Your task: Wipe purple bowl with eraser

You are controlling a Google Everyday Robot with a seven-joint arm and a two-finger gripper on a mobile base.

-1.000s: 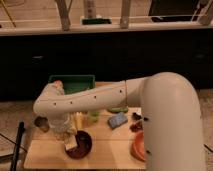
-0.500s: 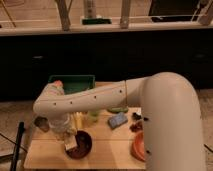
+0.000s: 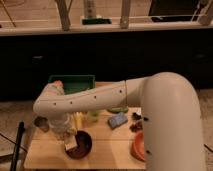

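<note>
Camera view: the gripper (image 3: 67,135) is seen hanging low over the wooden table (image 3: 107,152), at the end of the white arm (image 3: 90,100); whether it is clamped on anything cannot be told; the eraser (image 3: 71,144), a small blue-grey block, is found well to the right of it, between the orange bowl and the purple bowl (image 3: 84,146); that bowl, shallow, glossy and almost black, lies just beside the gripper, toward the orange bowl (image 3: 138,146). The eraser is judged light and slightly yielding, best pinched across its narrow sides; the bowl is judged slick and liable to slide when rubbed.
</note>
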